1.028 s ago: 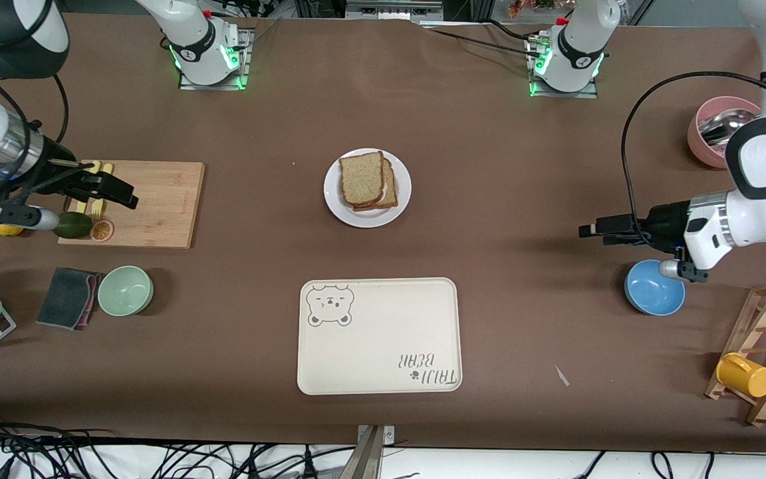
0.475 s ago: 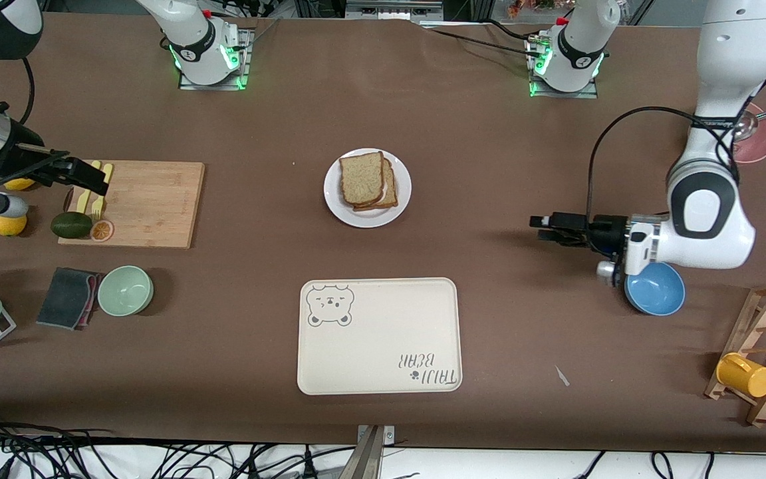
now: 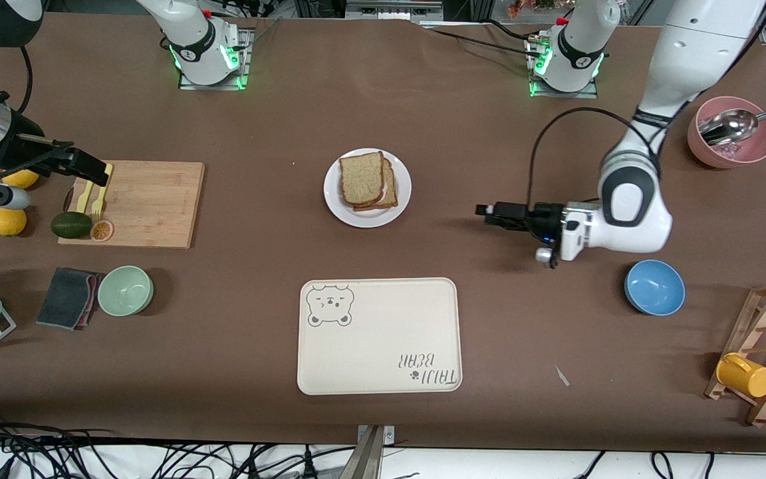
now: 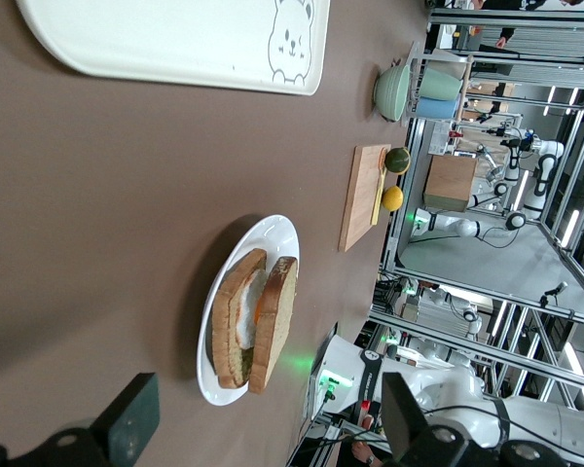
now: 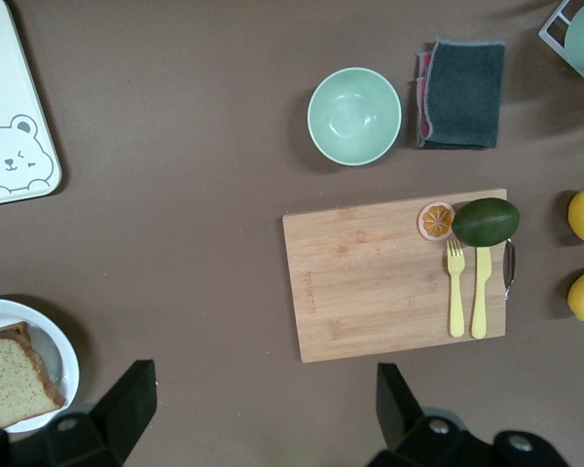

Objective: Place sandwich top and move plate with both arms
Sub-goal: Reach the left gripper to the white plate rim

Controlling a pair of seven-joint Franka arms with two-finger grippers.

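So the sandwich top (image 3: pixel 361 177) was already sitting on the stack, on the plate (image 3: pixel 368 217) in the middle of the table (image 3: pixel 489 346), with the lower slice poking out a bit toward the left arm's end. From the left wrist view you could see a white and orange filling between the slices (image 4: pixel 254 316). The plate sat farther from the front camera than the cream bear-print tray (image 3: pixel 379 336), with a strip of bare table between them.

The left end effector (image 3: pixel 487 214) was over bare table toward the left arm's end of the plate, roughly level with it and pointing at it, but clearly apart from the rim. Fingers (image 4: pixel 128 420) were spread wide with nothing between them, and the plate showed up right in that gap in its wrist view. The blue bowl (image 3: pixel 654 287) was near that arm, closer to the front camera.

The right end effector (image 3: pixel 94 171) was way off at the right arm's end, over the edge of the wooden cutting board (image 3: pixel 150 203), well apart from the plate. Also wide open and empty. Its wrist view looked down on the board with the yellow fork (image 5: pixel 456 287) and knife (image 5: pixel 480 292), the avocado (image 5: pixel 485 222) and an orange slice (image 5: pixel 435 220), plus a large part of the plate in a corner.
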